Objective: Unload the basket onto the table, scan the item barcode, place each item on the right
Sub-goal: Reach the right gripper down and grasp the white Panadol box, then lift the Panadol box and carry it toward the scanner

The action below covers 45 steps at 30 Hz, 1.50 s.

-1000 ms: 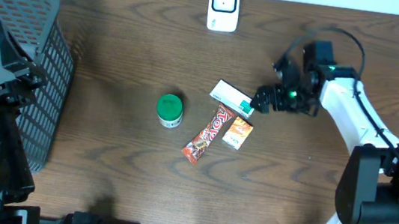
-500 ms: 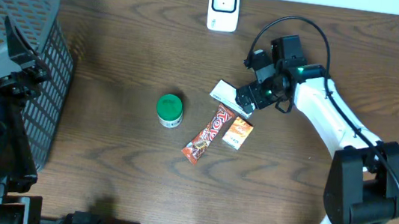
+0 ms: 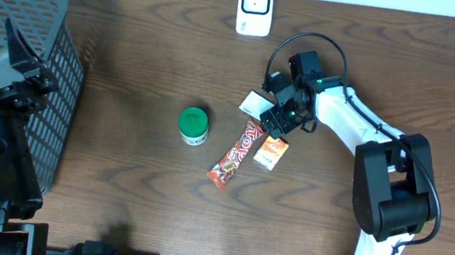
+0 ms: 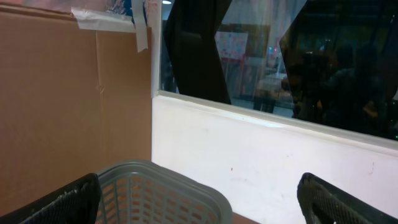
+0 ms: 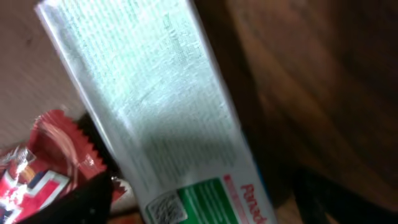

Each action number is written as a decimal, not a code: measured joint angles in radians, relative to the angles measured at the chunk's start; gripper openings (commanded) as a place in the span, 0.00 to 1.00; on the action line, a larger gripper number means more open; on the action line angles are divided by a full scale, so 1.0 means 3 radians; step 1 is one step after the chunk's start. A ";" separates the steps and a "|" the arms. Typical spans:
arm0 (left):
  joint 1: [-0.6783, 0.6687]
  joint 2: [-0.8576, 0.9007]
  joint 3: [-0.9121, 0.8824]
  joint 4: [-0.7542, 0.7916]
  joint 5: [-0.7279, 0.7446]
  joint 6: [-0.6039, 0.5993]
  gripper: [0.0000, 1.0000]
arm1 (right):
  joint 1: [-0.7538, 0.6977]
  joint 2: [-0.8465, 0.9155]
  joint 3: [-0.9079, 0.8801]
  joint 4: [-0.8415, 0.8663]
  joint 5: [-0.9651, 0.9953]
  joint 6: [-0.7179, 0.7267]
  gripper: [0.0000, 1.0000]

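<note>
A long white box with a green end (image 5: pixel 168 112) lies flat on the wooden table, partly covered by my right arm in the overhead view (image 3: pixel 252 105). My right gripper (image 5: pixel 199 208) (image 3: pixel 280 116) is down over it. The box runs between the two dark fingers (image 5: pixel 81 202), with a small gap showing on each side, so the jaws are open and straddle it. A small square code patch shows near the green end. The white barcode scanner (image 3: pixel 255 7) stands at the table's back edge. My left gripper (image 4: pixel 199 208) is open and empty, raised over the basket.
A red candy bar (image 3: pixel 236 154) (image 5: pixel 43 155) and a small orange box (image 3: pixel 271 151) lie just in front of the white box. To their left stands a green-lidded can (image 3: pixel 193 125). The grey mesh basket (image 3: pixel 51 13) (image 4: pixel 155 186) fills the table's left side.
My right arm has swung left from beside the white box's right end to directly over it, and its fingers now straddle the box. The left arm has shifted only slightly.
</note>
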 measured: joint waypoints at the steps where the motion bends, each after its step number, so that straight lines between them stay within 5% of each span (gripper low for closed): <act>1: 0.0000 0.0000 0.0000 0.0000 0.0000 -0.0001 0.98 | -0.0001 0.0011 0.0009 0.0011 -0.0001 -0.0004 0.77; 12: 0.0000 0.0000 0.0000 0.0000 0.0000 -0.0001 0.98 | -0.0001 0.0079 0.0071 0.0078 0.0168 -0.0036 0.36; 19: 0.0000 0.0000 0.0000 0.0000 0.0001 -0.0001 0.98 | -0.0001 0.0080 0.0122 -0.0135 -0.0010 0.0037 0.24; 33: 0.0000 0.0000 0.0000 -0.0001 0.0000 0.0000 0.98 | -0.0001 0.0069 0.0617 -0.1326 -0.0603 0.0051 0.24; 45: 0.0000 0.0000 0.0000 -0.0001 0.0000 -0.0001 0.98 | -0.0001 -0.0518 0.0764 -0.2317 -0.1573 0.0028 0.28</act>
